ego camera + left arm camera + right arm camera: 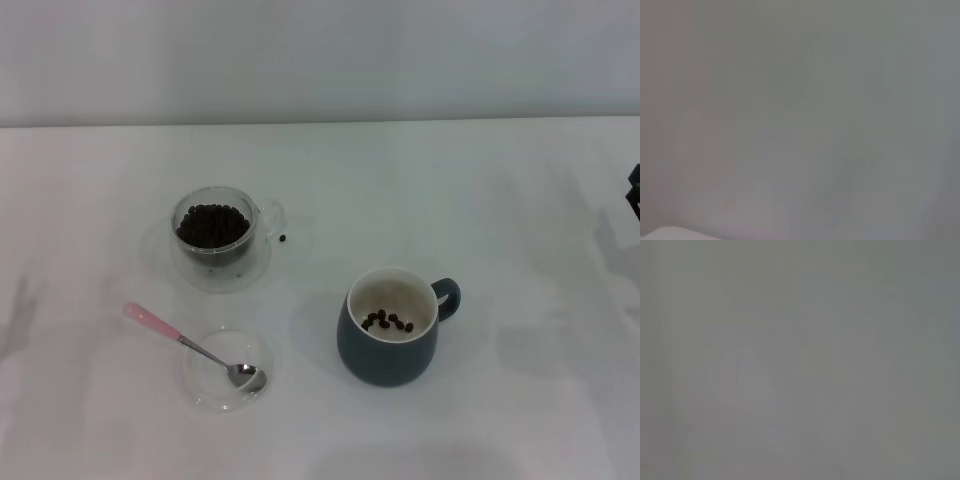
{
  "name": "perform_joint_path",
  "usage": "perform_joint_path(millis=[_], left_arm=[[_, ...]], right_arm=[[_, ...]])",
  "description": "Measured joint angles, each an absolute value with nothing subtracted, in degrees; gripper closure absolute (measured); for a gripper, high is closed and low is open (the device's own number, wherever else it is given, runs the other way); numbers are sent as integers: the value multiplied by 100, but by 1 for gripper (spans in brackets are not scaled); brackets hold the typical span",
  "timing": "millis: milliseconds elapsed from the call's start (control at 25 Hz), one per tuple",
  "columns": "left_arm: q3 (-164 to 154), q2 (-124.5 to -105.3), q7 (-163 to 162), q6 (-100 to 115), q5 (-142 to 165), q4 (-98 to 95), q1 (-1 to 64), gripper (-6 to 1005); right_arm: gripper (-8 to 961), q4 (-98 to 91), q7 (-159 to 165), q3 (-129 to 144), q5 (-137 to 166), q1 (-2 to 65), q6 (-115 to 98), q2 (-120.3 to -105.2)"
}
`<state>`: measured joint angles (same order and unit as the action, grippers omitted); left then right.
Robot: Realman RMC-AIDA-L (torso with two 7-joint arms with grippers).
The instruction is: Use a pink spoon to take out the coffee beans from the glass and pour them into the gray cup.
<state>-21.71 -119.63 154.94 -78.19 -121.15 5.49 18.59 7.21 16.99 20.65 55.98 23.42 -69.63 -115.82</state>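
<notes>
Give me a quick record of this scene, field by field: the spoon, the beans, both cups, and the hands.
pink spoon: lying free, bowl resting in the shallow clear dish, handle pointing out to the robot's left
glass: upright, holding most of the coffee beans
stray bean: on the table beside the glass handle
gray cup: upright, a few beans inside, handle to the robot's right
left hand: not in view
right hand: only a dark sliver at the head view's right edge, state unclear
</notes>
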Motion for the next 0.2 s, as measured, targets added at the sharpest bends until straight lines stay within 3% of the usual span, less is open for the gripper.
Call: perform_joint_path(millis=[200], left_arm=[[-1668, -11969, 15517, -7733, -12305, 811, 1991, 327]], right_arm=[[297, 689, 1732, 2064, 5574, 2328, -6875, -11583]])
